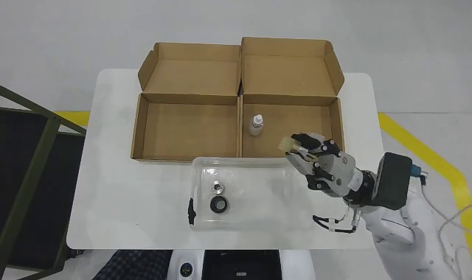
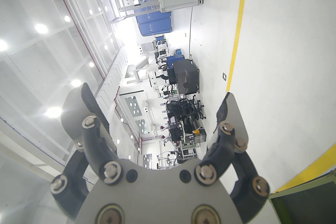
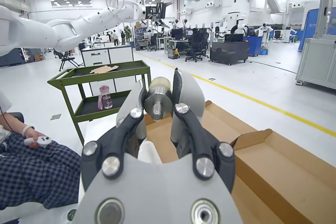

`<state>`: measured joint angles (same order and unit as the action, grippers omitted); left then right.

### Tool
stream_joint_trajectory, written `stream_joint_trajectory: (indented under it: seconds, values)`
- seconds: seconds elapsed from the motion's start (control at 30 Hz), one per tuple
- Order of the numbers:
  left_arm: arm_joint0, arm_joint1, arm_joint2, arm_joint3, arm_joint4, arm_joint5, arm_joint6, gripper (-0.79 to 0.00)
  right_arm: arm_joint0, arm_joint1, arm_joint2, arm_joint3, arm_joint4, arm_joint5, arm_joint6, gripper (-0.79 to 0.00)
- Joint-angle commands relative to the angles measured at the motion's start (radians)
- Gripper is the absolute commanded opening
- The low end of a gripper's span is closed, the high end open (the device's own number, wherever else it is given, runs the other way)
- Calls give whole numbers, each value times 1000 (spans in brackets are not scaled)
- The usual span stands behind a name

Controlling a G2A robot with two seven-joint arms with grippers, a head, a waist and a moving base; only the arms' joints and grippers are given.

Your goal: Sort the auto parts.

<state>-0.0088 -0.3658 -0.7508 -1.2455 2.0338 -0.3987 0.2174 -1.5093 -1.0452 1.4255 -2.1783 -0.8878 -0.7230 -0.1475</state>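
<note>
Right gripper [image 3: 159,79], clenched on the threaded cream-capped part [image 3: 157,97], should reach well inside the right cardboard box [image 1: 302,118] before releasing.

Right pincer [image 1: 295,146] clasping part [image 1: 286,142], above box [image 1: 295,118]

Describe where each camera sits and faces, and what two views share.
Top view: above the arms, looking down at the table; right hand over a cardboard box.
Left wrist view: on the left wrist, facing the hall; open left hand.
Right wrist view: on the right wrist, facing across the box into the hall; hand gripping a threaded part.
Shared: top and right wrist views show the right hand, part and box.
</note>
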Motion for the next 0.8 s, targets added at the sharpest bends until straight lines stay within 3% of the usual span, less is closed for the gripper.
stream_joint_trajectory:
  seconds: [0.0,0.33,0.77]
  values:
    - [0,0,0,0,0,0,0,0,-2,-1,4,-4,4,2,-2,-785]
    - [0,0,0,0,0,0,0,0,2,-3,-3,0,-45,19,49,-785]
    - [0,0,0,0,0,0,0,0,63,-6,-71,83,-177,78,224,-785]
